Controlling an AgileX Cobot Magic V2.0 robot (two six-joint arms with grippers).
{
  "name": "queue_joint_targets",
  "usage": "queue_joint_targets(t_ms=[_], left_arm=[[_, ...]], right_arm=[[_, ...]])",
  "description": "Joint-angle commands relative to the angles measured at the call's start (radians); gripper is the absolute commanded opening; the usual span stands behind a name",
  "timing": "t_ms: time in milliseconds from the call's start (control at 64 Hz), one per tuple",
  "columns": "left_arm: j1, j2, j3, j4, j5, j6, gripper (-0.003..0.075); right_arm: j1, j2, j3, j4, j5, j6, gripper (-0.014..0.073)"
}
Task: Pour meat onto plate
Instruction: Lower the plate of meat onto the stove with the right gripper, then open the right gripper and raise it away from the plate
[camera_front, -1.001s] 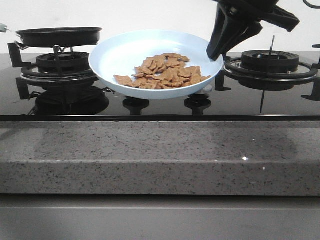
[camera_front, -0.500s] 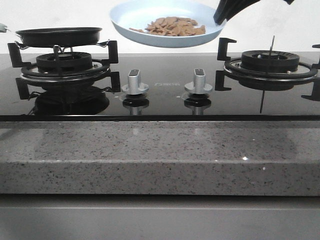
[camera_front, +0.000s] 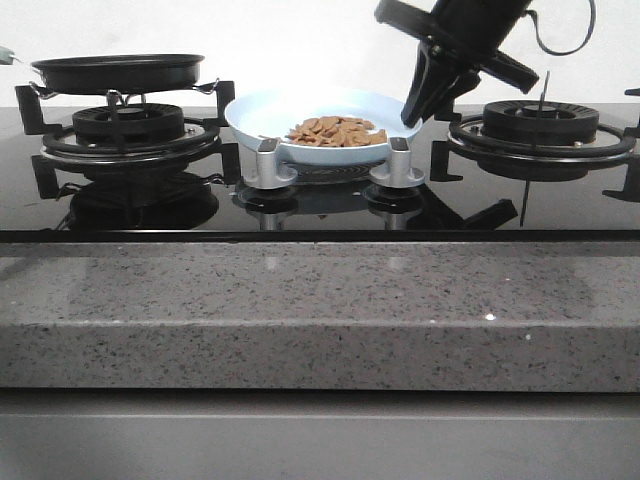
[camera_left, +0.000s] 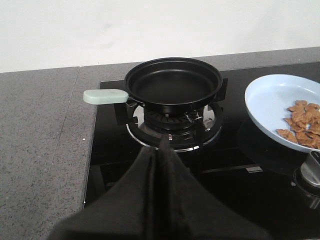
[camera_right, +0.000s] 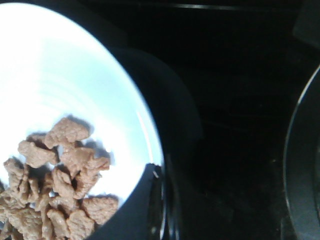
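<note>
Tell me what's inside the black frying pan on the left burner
Nothing shows inside the frying pan: the left wrist view looks down on a bare black surface. The meat lies on the pale blue plate. The front view sees only the pan's outer side.

Even bright light; right wrist view blurred, plate (camera_right: 65, 85) overexposed.

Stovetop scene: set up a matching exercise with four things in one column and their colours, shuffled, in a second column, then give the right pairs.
Things:
1. plate
2. meat
3. frying pan
4. pan handle

Colours:
A. black
B. pale mint green
C. orange-brown
D. pale blue

Pairs: 1-D, 2-C, 3-A, 4-B
</note>
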Motion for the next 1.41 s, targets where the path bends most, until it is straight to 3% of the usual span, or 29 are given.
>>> queue_joint_targets(t_ms=[0, 219, 281, 469, 703, 766, 907, 1204, 1391], left_arm=[[-0.008, -0.001, -0.027, -0.006, -0.085, -0.008, -0.0020], [-0.008, -0.001, -0.027, -0.006, -0.085, -0.008, -0.0020], [-0.008, -0.001, -0.027, -0.006, -0.085, -0.008, -0.0020], [-0.008, -0.001, -0.027, -0.006, -0.085, -0.008, -0.0020], [-0.008, -0.001, -0.027, -0.006, -0.085, -0.008, -0.0020], [-0.008, -0.001, -0.027, -0.006, -0.085, -0.008, -0.0020], [-0.008, -0.001, -0.027, -0.006, -0.085, -0.008, -0.0020], [-0.008, -0.001, -0.027, -0.006, -0.085, -0.008, -0.0020], [-0.008, -0.001, -0.027, -0.006, -0.085, -0.008, -0.0020]], right_arm=[[-0.004, -0.070, -0.041, 0.030, -0.019, 0.000, -0.0023], [-0.004, -0.071, -0.041, 0.028, -0.010, 0.000, 0.0201], [-0.004, -0.071, -0.041, 0.024, -0.010, 0.000, 0.0224], [-0.004, -0.081, -0.070, -0.031, 0.002, 0.000, 0.0213], [-0.004, -0.119, -0.188, -0.070, 0.119, 0.000, 0.0204], [-0.004, -0.127, -0.210, -0.080, 0.150, 0.000, 0.0157], [-0.004, -0.144, -0.221, -0.124, 0.205, 0.000, -0.0075], [-0.004, -0.241, -0.175, -0.139, 0.222, 0.000, -0.0059], [-0.001, -0.429, 0.030, -0.194, 0.219, -0.009, -0.0059]])
